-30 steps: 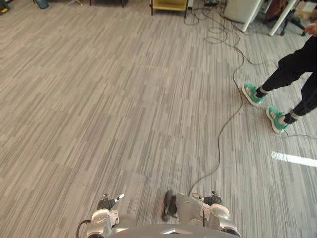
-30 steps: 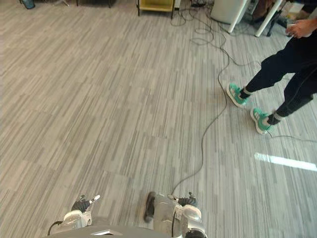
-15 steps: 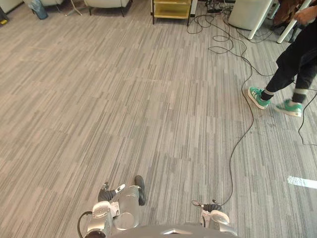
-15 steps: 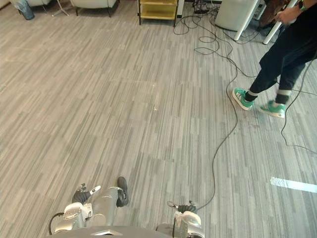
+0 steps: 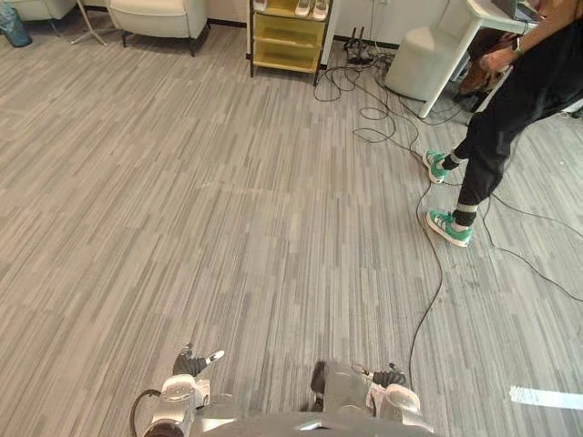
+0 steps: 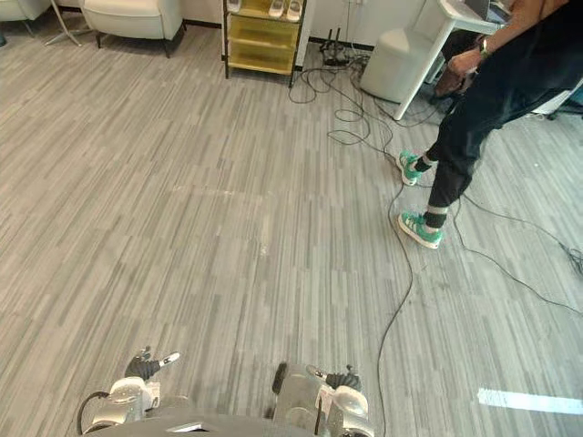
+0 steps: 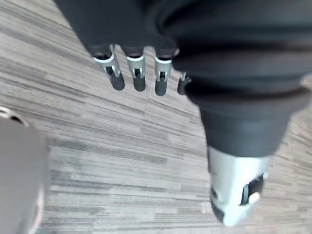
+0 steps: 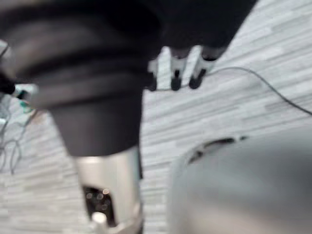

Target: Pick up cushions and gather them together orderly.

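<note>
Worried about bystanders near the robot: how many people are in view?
1. A person in dark trousers and green sneakers stands ahead on the right; others may be beyond the frame.

Person point(image 5: 487, 137) and armchair point(image 5: 155, 16) cut off above.

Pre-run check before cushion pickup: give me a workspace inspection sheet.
Surface: grey striped floor.
Job's things: nothing seen.
Clutter: loose black cables across the floor at right.
Robot hands: left robot hand and right robot hand open, fingers straight, holding nothing, hanging above the floor.
Cables: black cables tangled on the floor by the white desk.
Surroundings: person in green shoes at right; yellow shelf unit and cream armchair at the far edge.
</note>
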